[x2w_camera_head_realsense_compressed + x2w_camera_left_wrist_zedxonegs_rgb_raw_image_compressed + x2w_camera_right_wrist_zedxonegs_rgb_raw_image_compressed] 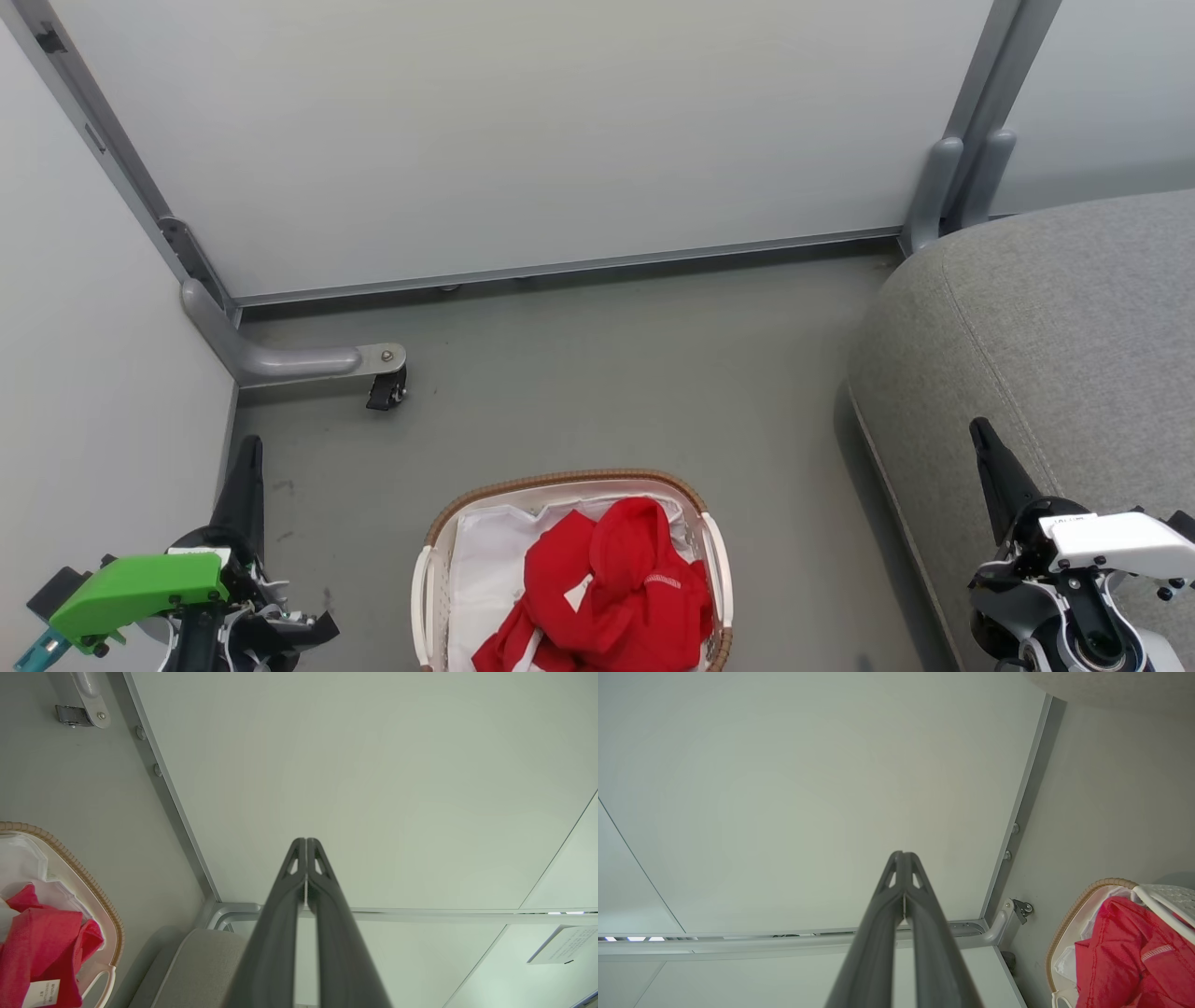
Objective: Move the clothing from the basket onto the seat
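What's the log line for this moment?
clothing: in basket | seat: right of basket | left tool: shut | right tool: shut

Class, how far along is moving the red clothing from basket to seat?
Done: nothing; the red clothing lies in the laundry basket, none shows on the grey seat. In hand: nothing; left gripper and right gripper are shut, apart from it. Left: every garment.

Bright red with small white patches on the clothing (607,588) at bottom centre; white plastic and brown woven rim on the basket (560,479), white on its liner (485,560); grey woven fabric on the seat (1074,308) at right; dull grey-green on the floor (607,373); pale grey on the wall panels (513,140); vivid green on the cover (140,588) at lower left.
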Robot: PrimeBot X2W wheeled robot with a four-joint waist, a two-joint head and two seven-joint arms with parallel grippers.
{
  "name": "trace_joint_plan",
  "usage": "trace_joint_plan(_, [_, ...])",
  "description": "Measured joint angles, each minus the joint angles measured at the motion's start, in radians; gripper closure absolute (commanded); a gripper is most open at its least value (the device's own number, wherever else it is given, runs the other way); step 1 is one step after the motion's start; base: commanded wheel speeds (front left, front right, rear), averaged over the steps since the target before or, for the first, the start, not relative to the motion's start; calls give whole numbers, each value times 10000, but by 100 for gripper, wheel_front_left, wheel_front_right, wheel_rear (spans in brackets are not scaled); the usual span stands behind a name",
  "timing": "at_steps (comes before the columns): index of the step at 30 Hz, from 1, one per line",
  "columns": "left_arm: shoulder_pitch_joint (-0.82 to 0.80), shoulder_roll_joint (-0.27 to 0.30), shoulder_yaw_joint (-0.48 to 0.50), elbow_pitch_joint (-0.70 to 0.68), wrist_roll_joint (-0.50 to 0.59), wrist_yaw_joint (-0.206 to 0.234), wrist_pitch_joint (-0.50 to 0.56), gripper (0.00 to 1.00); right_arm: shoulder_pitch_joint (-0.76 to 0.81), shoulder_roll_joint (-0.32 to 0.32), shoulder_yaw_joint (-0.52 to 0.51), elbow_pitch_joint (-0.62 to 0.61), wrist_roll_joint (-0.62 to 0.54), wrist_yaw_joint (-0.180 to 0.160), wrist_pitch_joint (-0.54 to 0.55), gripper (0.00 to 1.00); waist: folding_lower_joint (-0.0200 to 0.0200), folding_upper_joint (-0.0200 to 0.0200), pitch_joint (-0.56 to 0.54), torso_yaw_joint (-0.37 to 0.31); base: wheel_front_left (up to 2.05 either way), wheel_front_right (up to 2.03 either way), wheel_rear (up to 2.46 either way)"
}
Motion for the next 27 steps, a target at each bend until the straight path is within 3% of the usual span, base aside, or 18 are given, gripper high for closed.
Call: trace_joint_plan(27, [0, 0, 0, 0, 0, 0, 0, 100, 0, 0, 0, 0, 0, 0, 0, 100, 0, 0, 0, 0, 0, 0, 0])
